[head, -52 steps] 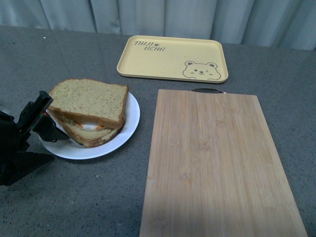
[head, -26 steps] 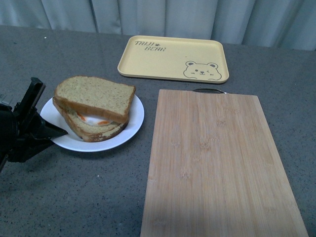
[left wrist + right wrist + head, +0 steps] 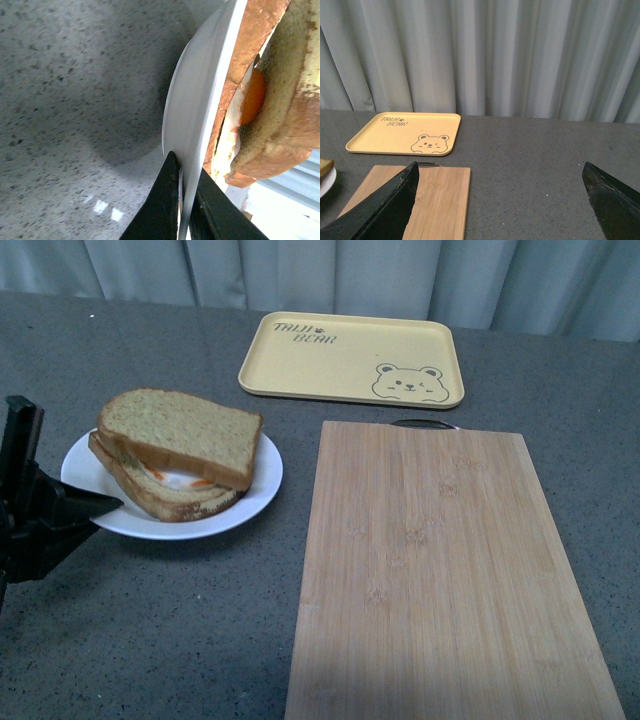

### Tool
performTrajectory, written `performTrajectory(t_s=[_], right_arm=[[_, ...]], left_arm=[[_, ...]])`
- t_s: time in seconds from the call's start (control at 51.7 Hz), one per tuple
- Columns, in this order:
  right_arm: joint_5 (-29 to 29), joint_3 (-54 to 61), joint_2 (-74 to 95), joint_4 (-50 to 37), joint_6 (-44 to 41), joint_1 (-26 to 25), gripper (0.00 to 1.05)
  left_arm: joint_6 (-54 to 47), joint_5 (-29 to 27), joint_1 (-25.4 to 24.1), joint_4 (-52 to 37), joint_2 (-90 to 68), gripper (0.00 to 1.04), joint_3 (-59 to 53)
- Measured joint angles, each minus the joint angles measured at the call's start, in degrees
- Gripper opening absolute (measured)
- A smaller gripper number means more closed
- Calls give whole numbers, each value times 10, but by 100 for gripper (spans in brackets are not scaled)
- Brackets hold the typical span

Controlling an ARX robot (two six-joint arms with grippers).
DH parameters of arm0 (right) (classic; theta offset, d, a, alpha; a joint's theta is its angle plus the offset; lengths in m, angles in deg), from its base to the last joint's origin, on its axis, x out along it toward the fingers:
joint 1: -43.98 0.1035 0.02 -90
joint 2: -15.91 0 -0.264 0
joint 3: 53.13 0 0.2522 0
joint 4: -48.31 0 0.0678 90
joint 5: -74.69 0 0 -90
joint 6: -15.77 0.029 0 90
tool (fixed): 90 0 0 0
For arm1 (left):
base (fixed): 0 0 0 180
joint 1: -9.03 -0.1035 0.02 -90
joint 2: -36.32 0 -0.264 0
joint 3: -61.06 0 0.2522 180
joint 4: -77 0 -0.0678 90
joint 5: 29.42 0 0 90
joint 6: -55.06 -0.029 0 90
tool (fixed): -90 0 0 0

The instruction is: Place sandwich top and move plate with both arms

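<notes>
Speckled grey table [image 3: 150, 640], pale pleated curtain [image 3: 520, 55] behind it. The left gripper [image 3: 186, 167] pinches the plate [image 3: 268, 480] rim, right gripper [image 3: 500, 167] sits wide open.

Grey, dark-speckled worktop [image 3: 150, 640], spreading beneath and around the left pincer [image 3: 186, 167]. Beyond its far edge, well apart from the pincer, a pale grey pleated curtain [image 3: 520, 55] closes off the whole background. The light is soft and even. A diffuse shadow lies on the worktop just beside the pincer.
</notes>
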Motion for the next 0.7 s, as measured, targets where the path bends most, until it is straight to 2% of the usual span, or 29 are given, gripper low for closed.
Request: performTrajectory(t_s=[0.116, 0.251, 0.522, 0.696], right_arm=[[0, 0, 0, 0, 0, 0, 95], [0, 0, 0, 0, 0, 0, 95], [0, 0, 0, 0, 0, 0, 95], [0, 0, 0, 0, 0, 0, 95]], left_arm=[[34, 14, 11, -40, 5, 4, 5], [55, 4, 39, -28, 6, 4, 30], [74, -29, 116, 72, -37, 4, 181], [64, -49, 155, 223, -111, 4, 364]])
